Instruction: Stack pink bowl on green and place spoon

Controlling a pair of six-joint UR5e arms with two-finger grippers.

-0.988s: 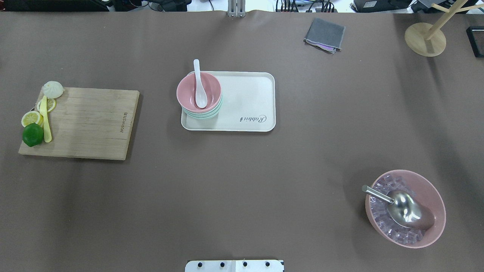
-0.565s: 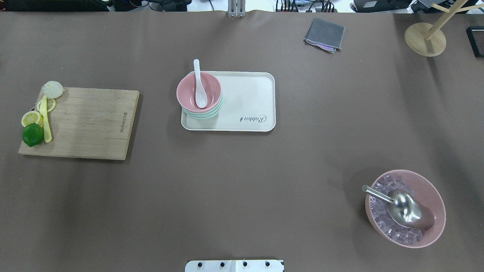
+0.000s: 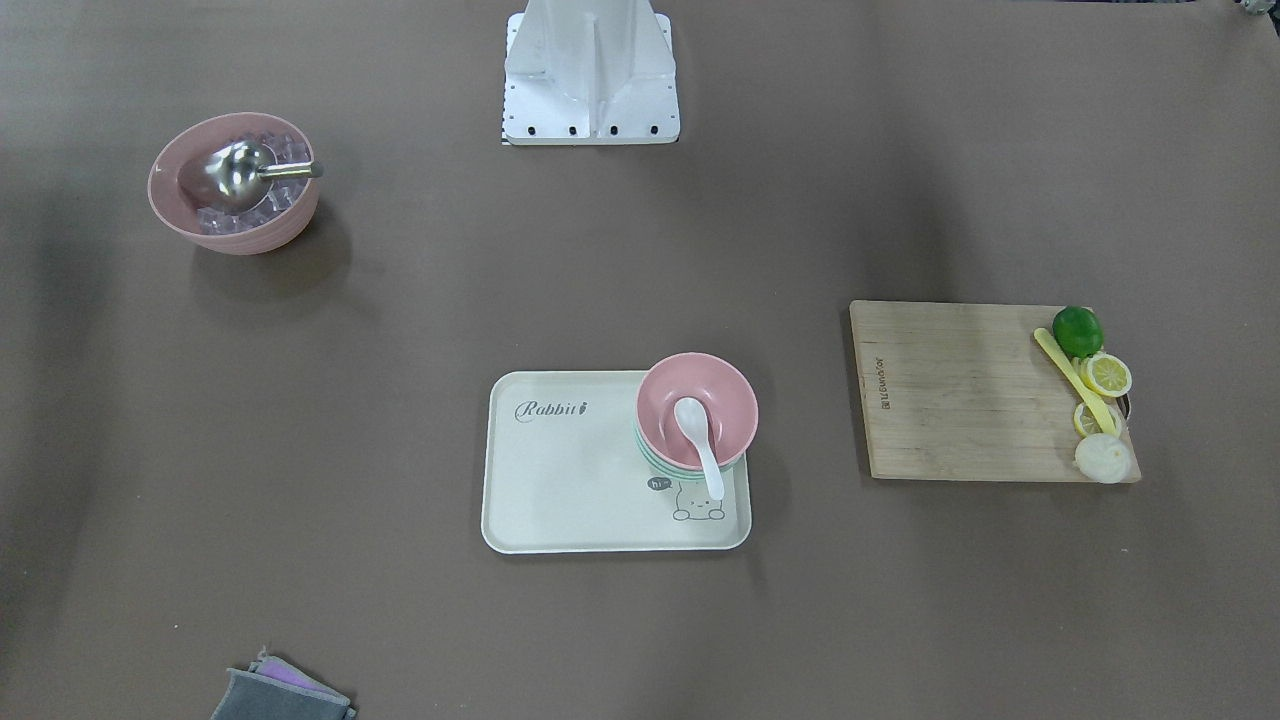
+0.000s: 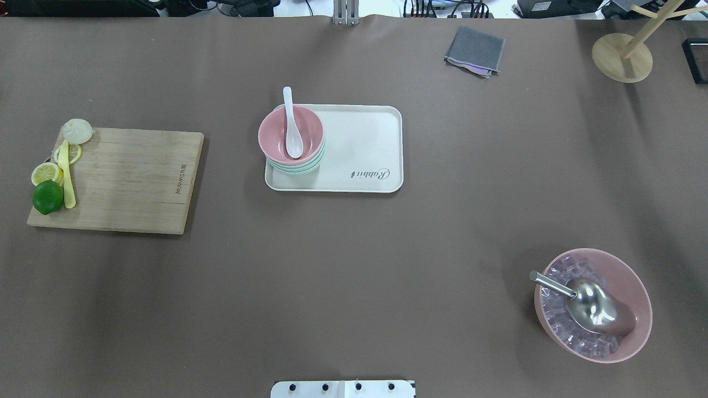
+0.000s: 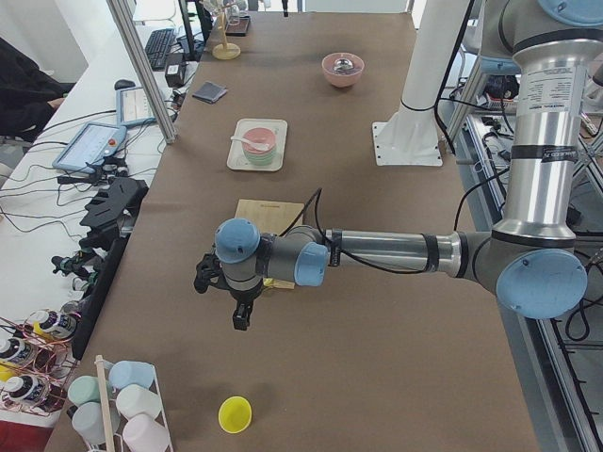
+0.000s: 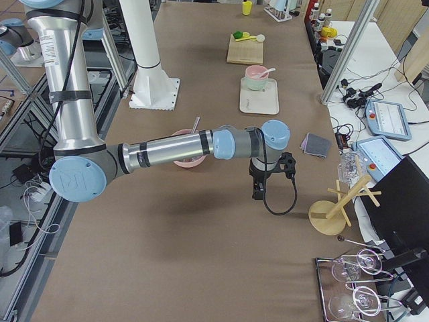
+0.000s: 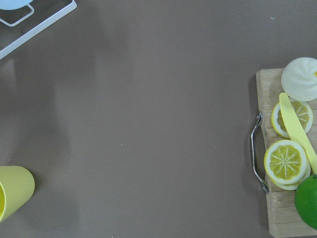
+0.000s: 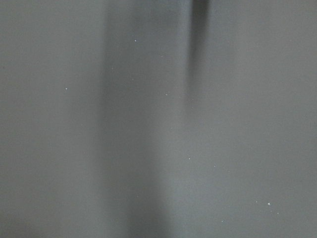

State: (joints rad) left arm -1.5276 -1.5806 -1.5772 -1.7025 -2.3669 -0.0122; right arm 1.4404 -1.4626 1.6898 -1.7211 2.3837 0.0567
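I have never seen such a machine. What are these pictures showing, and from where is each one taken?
This is a robot with two jointed arms at a brown table. Two pictures look down on the table, one from behind the robot, one from across it. Two are taken from the table's ends and show the arms; the left end effector and the right end effector hang over bare table, with nothing seen in them. Two come from cameras on the wrists. On a white tray the pink bowl sits on the green bowls, with the spoon inside it. Elsewhere lie a cutting board with fruit, a bowl of clear cubes and a grey cloth.
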